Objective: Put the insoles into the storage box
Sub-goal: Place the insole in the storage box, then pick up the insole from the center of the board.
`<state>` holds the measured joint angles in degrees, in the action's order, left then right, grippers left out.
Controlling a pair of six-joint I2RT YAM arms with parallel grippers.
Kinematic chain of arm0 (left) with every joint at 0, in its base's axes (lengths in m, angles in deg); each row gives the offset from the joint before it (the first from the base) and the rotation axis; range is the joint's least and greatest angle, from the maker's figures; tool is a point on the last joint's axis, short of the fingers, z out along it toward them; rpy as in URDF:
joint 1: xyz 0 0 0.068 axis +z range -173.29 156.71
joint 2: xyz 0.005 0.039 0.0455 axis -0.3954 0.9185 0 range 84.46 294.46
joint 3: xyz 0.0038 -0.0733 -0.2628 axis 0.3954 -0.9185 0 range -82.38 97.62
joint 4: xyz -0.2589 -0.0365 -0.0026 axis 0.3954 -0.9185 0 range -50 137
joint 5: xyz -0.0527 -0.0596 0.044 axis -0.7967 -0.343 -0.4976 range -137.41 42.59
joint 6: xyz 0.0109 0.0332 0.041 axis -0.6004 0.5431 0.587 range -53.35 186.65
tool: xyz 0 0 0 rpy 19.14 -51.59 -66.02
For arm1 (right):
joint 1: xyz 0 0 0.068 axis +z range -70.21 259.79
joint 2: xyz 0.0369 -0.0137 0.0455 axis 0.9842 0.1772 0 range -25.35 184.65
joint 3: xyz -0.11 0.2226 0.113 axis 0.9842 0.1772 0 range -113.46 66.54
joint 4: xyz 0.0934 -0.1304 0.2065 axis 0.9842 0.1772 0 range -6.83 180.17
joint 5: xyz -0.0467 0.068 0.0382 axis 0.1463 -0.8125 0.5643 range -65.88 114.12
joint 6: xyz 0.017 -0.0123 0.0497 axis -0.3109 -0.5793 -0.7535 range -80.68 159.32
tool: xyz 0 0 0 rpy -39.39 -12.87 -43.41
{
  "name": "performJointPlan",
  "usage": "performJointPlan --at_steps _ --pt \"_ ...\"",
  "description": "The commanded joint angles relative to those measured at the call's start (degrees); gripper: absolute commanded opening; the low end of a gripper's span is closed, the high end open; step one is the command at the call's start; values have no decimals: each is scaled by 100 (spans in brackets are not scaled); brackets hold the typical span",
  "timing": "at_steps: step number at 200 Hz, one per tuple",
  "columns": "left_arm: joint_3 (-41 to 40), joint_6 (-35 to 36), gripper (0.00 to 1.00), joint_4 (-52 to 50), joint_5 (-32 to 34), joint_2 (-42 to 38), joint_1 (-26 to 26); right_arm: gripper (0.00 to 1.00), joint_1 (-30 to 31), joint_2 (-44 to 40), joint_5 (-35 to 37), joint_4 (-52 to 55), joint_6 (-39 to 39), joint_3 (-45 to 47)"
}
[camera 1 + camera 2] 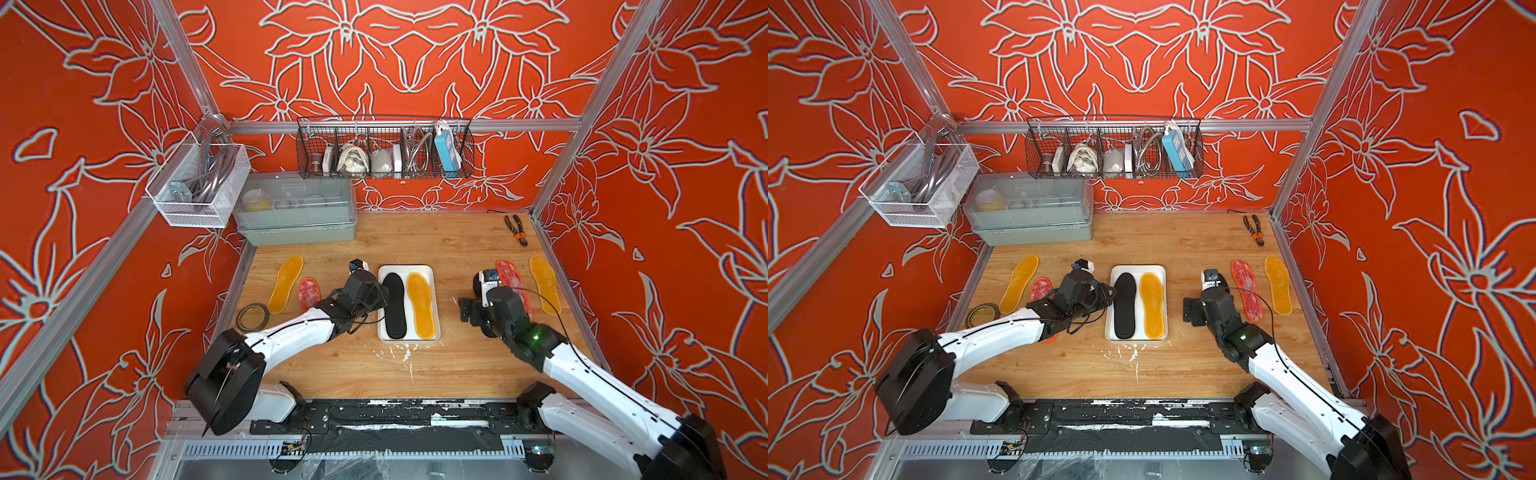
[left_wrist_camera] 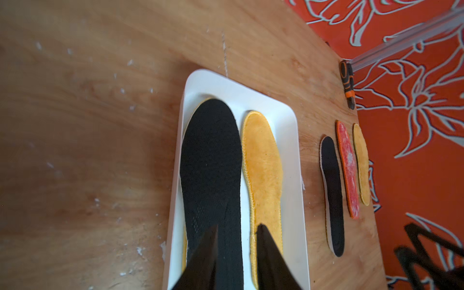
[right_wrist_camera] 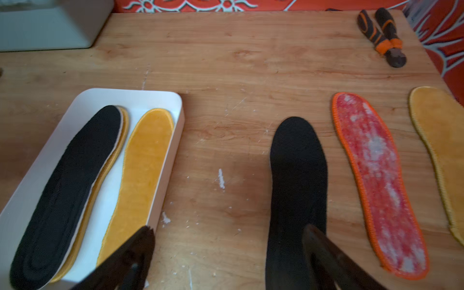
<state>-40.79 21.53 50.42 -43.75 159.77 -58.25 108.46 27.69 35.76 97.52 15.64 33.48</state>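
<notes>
The left claw (image 2: 238, 226) and right claw (image 3: 227, 227) both hang open, one black insole (image 1: 394, 305) lies in the white box (image 1: 405, 269), and the next black insole (image 3: 297, 175), on the table (image 3: 226, 62) at 3 o'clock from it, looks thin, light and bendy, so pinch its heel edge.

I see the box (image 1: 405, 269) mid-table holding three insoles (image 1: 420, 305), two more lying to its left, three to its right, and pliers (image 1: 516, 230) behind those.
</notes>
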Motion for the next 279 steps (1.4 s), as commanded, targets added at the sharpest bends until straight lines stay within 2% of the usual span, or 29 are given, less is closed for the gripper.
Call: performJointPlan --at_steps 1,23,37,52,67,99,143,209,279 --pt "-17 1064 42 -448 185 -566 -31 83 -674 678 -822 725 -306 -435" --pt "-123 2461 57 -511 -645 -948 -32 70 -1165 1312 -1162 1024 -329 -765" --pt "-155 3144 58 -741 -1271 -1069 -34 67 -1481 1487 -1236 1051 -371 -804" --pt "-332 3541 60 -723 -1850 -1182 -32 68 -1905 1551 -1394 965 -506 -740" --pt "-601 3820 80 -459 -2425 -1293 -53 69 -2282 1614 -1790 674 -609 -586" --pt "-964 4222 99 129 -3094 -1224 -172 72 -2398 1998 -1745 711 -605 -681" --pt "-1048 4319 100 139 -2895 -1106 -350 71 -2682 2395 -1763 460 -576 -573" --pt "-1073 4330 100 54 -2553 -1261 -411 61 -2682 3005 -1800 203 -550 -615" --pt "-1060 4319 99 -4 -2538 -1273 -409 30 -2683 3177 -1887 -38 -689 -467"
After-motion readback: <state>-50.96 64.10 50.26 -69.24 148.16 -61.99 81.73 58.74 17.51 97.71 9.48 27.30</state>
